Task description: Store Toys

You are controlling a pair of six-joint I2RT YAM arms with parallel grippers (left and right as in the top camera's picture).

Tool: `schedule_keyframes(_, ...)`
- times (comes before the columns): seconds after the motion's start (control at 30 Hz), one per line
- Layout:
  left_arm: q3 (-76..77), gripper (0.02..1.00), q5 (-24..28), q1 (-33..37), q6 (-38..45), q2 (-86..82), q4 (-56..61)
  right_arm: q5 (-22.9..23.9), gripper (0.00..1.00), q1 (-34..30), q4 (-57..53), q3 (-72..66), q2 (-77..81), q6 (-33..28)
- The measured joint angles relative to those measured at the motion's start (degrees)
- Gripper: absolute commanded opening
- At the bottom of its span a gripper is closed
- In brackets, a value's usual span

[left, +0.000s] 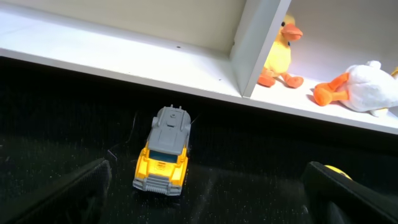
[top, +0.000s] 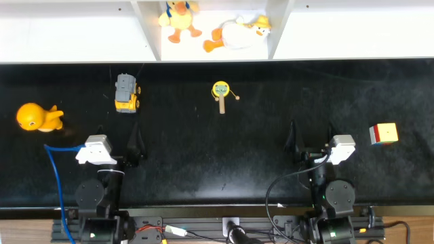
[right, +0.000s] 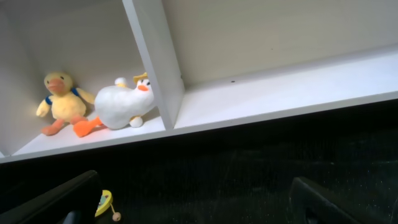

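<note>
A yellow and grey toy truck stands on the black table, just ahead of my left gripper, which is open and holds nothing. A small yellow-green rattle drum lies mid-table. An orange rubber duck sits far left and a coloured cube far right. My right gripper is open and holds nothing, left of the cube. A yellow duck plush and a white goose plush lie in the shelf's middle compartment.
A white shelf runs along the table's far edge, split by upright dividers. A blue cable hangs beside the left arm.
</note>
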Motion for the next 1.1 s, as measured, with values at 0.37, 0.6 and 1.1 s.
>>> schedule_keyframes(0.37,-0.02,0.998,-1.42,0.00,0.00,0.00,0.85,0.02,0.996,-0.02,0.00,0.00,0.00,0.00)
schedule_keyframes(0.6,2.25,1.000,-1.40,0.00,-0.07,0.07,-0.50,0.02,0.993,-0.02,0.00,0.00,0.00,0.00)
schedule_keyframes(1.1,56.70,0.998,-11.78,0.07,1.57,35.89,-37.62,0.02,0.996,0.00,0.02,0.00,0.02,-0.04)
